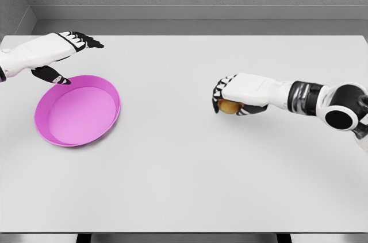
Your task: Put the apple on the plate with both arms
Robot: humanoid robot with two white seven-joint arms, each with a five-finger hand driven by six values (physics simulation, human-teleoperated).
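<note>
Head view: your right hand (pixel 238 93) cups the small yellow-brown apple (pixel 228 106) above the white table (pixel 190 180), fingers curled over it for carrying. Your left hand (pixel 57 53), fingers spread and empty, waits at the shallow magenta plate (pixel 109 91), likely to steady it.

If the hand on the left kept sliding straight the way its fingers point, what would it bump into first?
Probably nothing. The left hand points right along the far side of the white table, passing behind the pink plate. The right hand, curled over the apple, sits nearer the camera, though depth is uncertain.
</note>
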